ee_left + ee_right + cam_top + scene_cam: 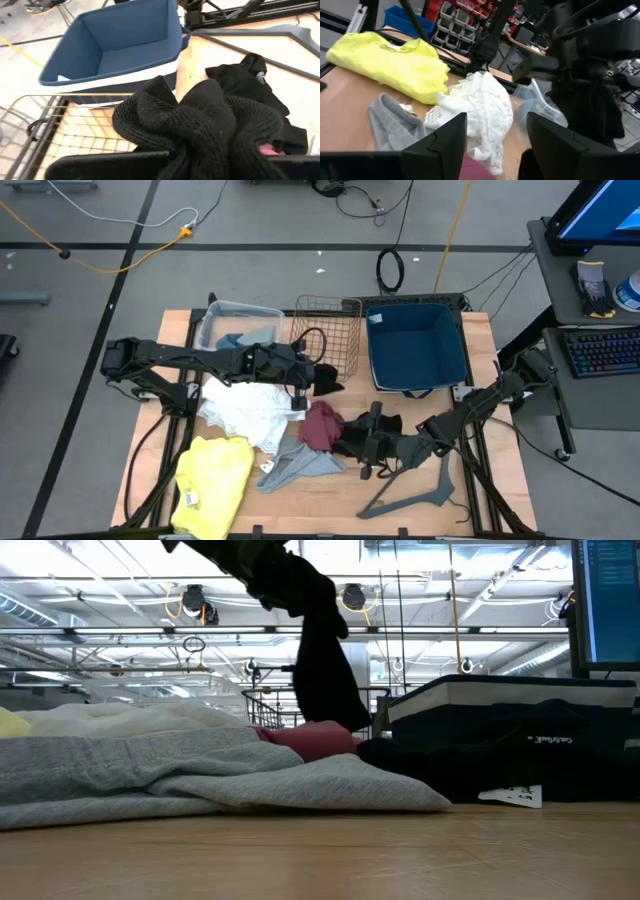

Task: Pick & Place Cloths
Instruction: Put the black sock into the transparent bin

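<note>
My left gripper [312, 376] is raised by the wire basket's near side and shut on a black knitted cloth [327, 377], which hangs in the low view [322, 660]. My right gripper [368, 448] is open and over another black cloth [352, 436] lying beside the maroon cloth [320, 425]; whether it touches I cannot tell. In the right wrist view its fingers [440, 147] stand wide apart, facing the white cloth [482, 112], the yellow cloth [390, 62] and the grey cloth [392, 125]. All of these lie on the table. A blue-grey piece [246, 339] lies in the clear tub. My left gripper holds the black knitted cloth by a bunched fold [200, 125], pinched between its two fingers [110, 165]. The cloth [335, 700] is lifted clear of the table and hangs slack below the gripper. How many layers are caught is hidden by the bunching.
A wire basket [345, 307] and a blue bin [372, 345] stand along the far edge, with a clear plastic tub [212, 320] to their left. A grey hanger [415, 495] lies near the table's near right edge. Bare wood shows at the near centre.
</note>
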Motion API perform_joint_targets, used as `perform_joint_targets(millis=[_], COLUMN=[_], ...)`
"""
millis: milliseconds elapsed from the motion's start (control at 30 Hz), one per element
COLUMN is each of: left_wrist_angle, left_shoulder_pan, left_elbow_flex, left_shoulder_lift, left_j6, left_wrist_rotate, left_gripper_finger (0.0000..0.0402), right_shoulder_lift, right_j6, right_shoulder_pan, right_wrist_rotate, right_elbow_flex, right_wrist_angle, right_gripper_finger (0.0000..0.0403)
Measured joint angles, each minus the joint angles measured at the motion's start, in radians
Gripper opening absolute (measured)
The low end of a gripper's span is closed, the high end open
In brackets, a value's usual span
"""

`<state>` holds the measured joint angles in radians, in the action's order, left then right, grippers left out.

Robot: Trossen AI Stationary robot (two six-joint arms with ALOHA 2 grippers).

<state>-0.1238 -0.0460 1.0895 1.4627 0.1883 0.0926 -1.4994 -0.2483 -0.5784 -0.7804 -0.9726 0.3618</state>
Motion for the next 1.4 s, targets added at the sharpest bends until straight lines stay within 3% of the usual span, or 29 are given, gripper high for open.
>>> perform_joint_targets(millis=[333, 733, 1067, 1400], left_wrist_angle=[-0.042, -0.143, -0.21, -0.34], left_shoulder_pan=[0.0, -0.002, -0.013, -0.137], left_elbow_flex=[-0.001, -0.001, 0.0, 0.0], left_shoulder_lift=[-0.122, -0.34, -0.448, -0.463], left_j6=[0.022, 0.04, 0.069, 0.023], left_wrist_rotate=[0.165, 0.471, 0.751, 0.817], left_gripper_finger=[0.0008, 0.0008, 0.0008, 0.0008], right_shoulder_lift=[0.0, 0.0, 0.0, 0.0], right_j6=[0.005, 0.047, 0.054, 0.135], right_shoulder_pan=[-0.065, -0.105, -0.145, -0.165], right_wrist_rotate=[-0.005, -0.004, -0.004, -0.003], right_elbow_flex=[0.0, 0.001, 0.001, 0.009], right_wrist_angle=[-0.045, -0.096, -0.139, -0.164], right_gripper_finger=[0.02, 0.0199, 0.0195, 0.0194])
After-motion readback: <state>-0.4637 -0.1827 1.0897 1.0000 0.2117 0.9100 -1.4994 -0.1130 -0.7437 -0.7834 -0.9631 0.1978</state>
